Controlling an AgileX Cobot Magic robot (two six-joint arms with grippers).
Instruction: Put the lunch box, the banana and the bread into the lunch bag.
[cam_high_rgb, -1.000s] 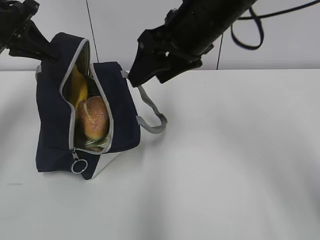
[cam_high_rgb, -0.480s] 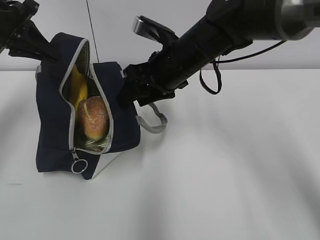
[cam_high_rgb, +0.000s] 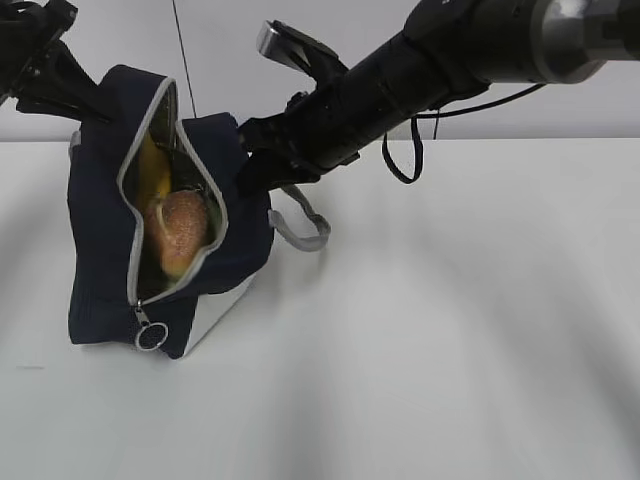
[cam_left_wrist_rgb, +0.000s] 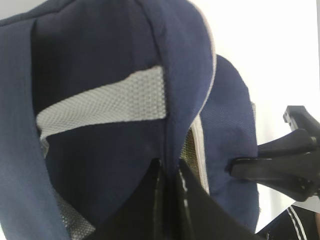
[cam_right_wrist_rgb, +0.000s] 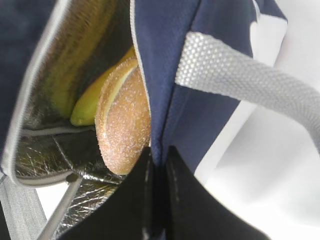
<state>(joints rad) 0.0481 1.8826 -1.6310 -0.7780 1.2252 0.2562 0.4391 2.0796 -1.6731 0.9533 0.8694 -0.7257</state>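
The navy lunch bag (cam_high_rgb: 100, 250) stands on the white table with its zipper open. Inside it the banana (cam_high_rgb: 150, 170) leans at the back and the bread (cam_high_rgb: 178, 230) sits in front of it. In the right wrist view the bread (cam_right_wrist_rgb: 125, 125) and the banana (cam_right_wrist_rgb: 95, 102) lie against the silvery lining (cam_right_wrist_rgb: 40, 145). The lunch box is hidden. My left gripper (cam_left_wrist_rgb: 169, 170) is shut on the bag's far-left wall, seen at the top left in the exterior view (cam_high_rgb: 95, 105). My right gripper (cam_right_wrist_rgb: 159, 152) is shut on the bag's right rim (cam_high_rgb: 245, 175).
A grey strap handle (cam_high_rgb: 300, 225) loops out from the bag's right side under my right arm. The zipper's ring pull (cam_high_rgb: 150, 335) hangs at the bag's near end. Bare white table (cam_high_rgb: 450, 330) spreads to the right and front.
My right gripper came down to the bag's right rim and shut on it. The bag's right side has been pulled and the bag has shifted slightly. The left gripper has kept its hold.
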